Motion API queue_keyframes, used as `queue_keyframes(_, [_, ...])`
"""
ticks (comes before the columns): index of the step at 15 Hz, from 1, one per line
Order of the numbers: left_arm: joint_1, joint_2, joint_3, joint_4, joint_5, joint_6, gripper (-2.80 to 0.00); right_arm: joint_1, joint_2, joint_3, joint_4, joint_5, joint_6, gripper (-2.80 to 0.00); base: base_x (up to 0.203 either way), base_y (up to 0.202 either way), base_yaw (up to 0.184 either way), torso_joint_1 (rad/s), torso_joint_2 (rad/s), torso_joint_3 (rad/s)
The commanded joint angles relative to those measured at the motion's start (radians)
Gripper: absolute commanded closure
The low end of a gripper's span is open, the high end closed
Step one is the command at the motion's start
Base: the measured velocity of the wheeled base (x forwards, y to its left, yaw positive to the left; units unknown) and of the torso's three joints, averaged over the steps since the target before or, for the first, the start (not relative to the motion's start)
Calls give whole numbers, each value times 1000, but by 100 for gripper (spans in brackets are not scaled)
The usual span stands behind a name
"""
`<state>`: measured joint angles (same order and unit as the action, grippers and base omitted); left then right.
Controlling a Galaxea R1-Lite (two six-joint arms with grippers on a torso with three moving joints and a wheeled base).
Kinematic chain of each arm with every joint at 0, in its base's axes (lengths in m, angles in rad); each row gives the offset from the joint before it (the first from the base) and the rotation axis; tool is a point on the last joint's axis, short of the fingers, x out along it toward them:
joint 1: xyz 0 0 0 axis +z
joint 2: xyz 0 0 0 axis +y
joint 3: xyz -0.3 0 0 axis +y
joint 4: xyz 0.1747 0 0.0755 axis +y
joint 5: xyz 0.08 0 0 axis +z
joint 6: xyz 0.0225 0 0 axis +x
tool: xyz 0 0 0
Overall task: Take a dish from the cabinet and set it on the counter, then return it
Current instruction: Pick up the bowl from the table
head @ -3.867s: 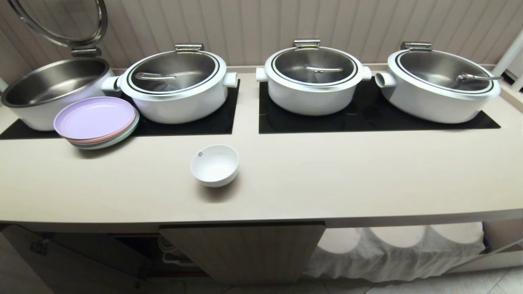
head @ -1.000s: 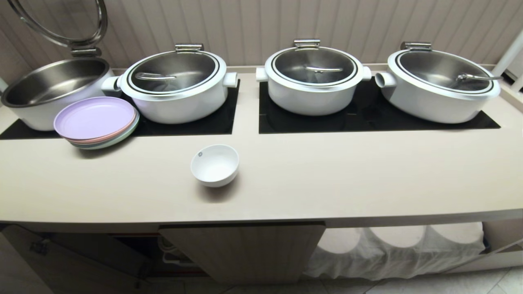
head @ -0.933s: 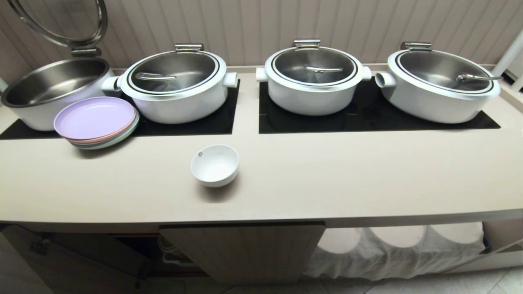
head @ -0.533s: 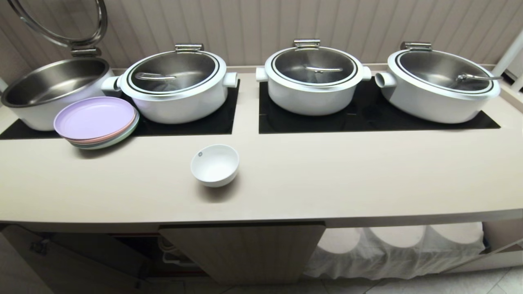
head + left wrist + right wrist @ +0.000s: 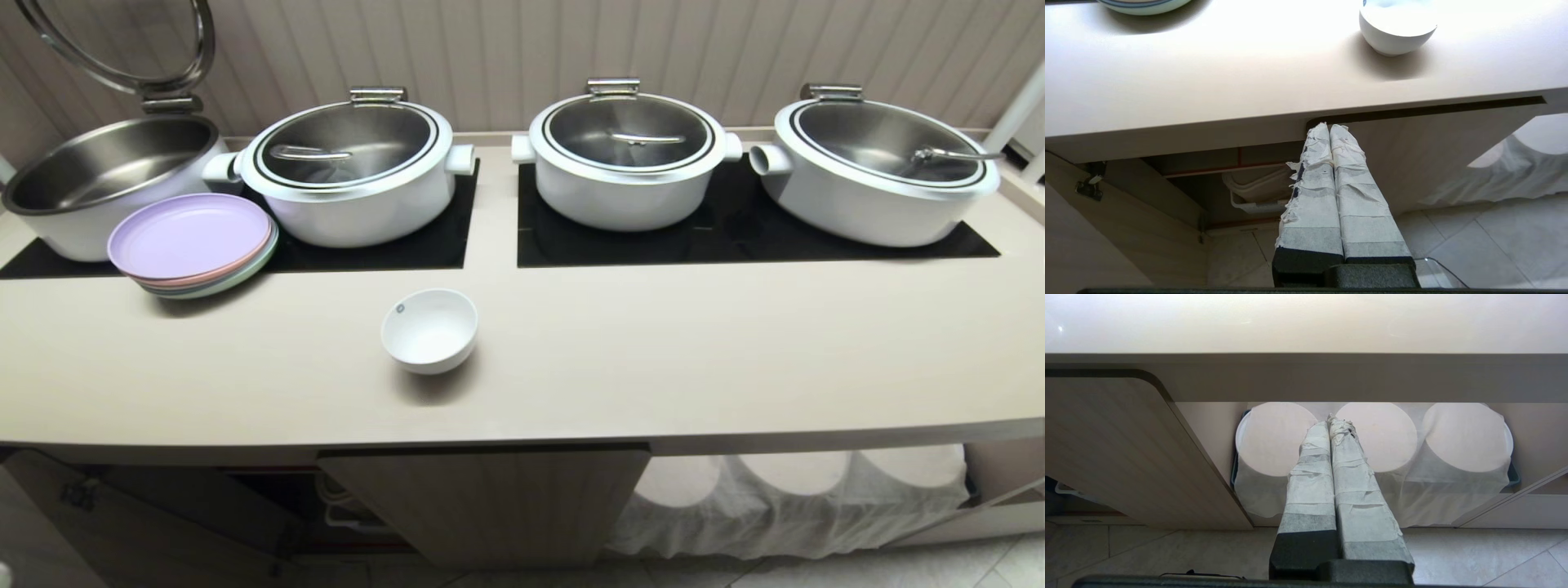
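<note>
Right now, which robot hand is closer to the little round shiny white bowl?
Left. The left gripper is shut, below the beige counter edge by the open cabinet, with the little round shiny white bowl just above. The right gripper is shut, farther right, facing cloth-covered stacks.

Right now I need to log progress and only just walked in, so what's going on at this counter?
Nothing is being handled at this moment. The dish, a small white bowl, sits alone and upright on the counter, in front of the white pots and right of the pastel plates. The left gripper is below the counter edge by the open cabinet, jaws shut and empty. The right gripper is also low, shut and empty. Returning the dish is not yet done.
</note>
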<state>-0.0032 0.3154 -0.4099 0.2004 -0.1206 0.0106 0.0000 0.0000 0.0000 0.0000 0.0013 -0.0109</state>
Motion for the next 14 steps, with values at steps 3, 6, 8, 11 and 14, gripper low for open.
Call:
queue_keyframes(3, [-8,335,-143,8,-5,-6,0,1,0,0,0,0,0,0,0,0,0,0,0,0])
queue_keyframes(6, [-14,567,-309,60,-4,-9,0,0,0,0,0,0,0,0,0,0,0,0,0,0])
queue_keyframes(8, [-22,721,-450,135,-5,-14,0,0,0,0,0,0,0,0,0,0,0,0,0,0])
queue_keyframes(11, [-95,915,-698,260,1,-102,0,0,0,0,0,0,0,0,0,0,0,0,0,0])
queue_keyframes(14, [-189,1092,-917,442,9,-198,0,0,0,0,0,0,0,0,0,0,0,0,0,0])
